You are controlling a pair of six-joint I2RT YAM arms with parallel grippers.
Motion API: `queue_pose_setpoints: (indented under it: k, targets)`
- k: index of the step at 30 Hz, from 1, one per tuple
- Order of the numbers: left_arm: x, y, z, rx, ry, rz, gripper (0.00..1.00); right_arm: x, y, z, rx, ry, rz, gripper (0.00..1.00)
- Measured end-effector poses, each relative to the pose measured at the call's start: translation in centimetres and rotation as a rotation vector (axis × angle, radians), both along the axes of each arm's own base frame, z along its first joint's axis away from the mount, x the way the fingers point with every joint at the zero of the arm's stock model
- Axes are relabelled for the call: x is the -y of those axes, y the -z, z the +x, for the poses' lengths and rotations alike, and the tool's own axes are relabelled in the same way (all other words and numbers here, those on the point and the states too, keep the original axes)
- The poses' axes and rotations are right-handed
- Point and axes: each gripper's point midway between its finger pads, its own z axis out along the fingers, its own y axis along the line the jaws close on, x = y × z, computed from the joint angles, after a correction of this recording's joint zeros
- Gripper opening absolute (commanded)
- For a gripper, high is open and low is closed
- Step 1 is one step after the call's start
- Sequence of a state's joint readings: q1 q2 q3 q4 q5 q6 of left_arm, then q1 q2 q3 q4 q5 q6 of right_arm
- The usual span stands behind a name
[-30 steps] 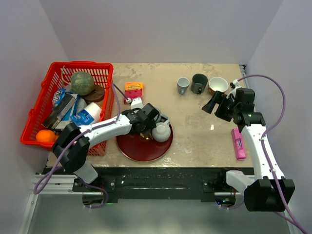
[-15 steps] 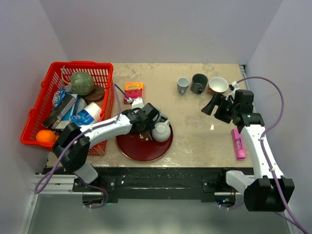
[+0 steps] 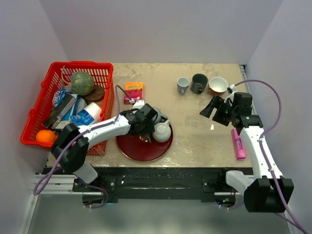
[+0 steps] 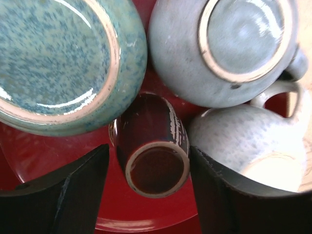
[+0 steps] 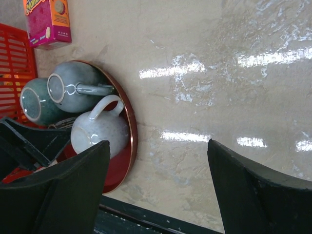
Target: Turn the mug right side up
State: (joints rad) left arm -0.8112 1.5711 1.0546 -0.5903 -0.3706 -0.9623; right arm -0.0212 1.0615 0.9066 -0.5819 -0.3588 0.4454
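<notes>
Beige marbled surface, glossy, with light glare in the right wrist view. Red plastic basket at far left, its left side hanging past the surface edge. Round dark red plate near the front edge, left of centre, just beside the basket's near right corner. Small pink and orange box lying flat behind the plate, apart from it. Far right, a row of three, close together: small grey mug, dark mug, brown bowl with white inside, all open side up. Pink oblong item lying flat along the right edge; what it is cannot be told.
</notes>
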Motion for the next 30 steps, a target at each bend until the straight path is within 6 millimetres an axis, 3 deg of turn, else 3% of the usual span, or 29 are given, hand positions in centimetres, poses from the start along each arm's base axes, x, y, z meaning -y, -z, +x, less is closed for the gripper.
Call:
queue_pose_setpoints:
  k: [5,15,18,23,27,30]
  targets:
    - [-0.4,1.6,-0.9,-0.075,0.03,0.059,0.75,-0.1,0.6,-0.4,-0.008,0.002,0.008,0.84]
    - [-0.9,2.3,-1.5,-0.111,0.055,0.097,0.33,-0.1,0.4,-0.9,0.003,0.005,0.011,0.84]
    - [-1.1,2.1,-1.7,-0.115,0.055,0.101,0.27,-0.2,0.4,-0.9,0.003,0.003,0.012,0.84]
    - [-1.5,0.2,-2.1,-0.094,0.054,0.079,0.27,-0.6,0.2,-1.0,0.003,-0.016,0.035,0.85]
    - [-1.5,-3.2,-2.2,-0.033,0.051,0.01,0.27,-1.6,-0.3,-1.3,0.015,-0.052,0.075,0.86]
    - [-1.0,-6.4,-2.1,0.033,0.059,-0.078,0.27,-3.3,-1.6,-1.7,0.054,-0.109,0.122,0.87]
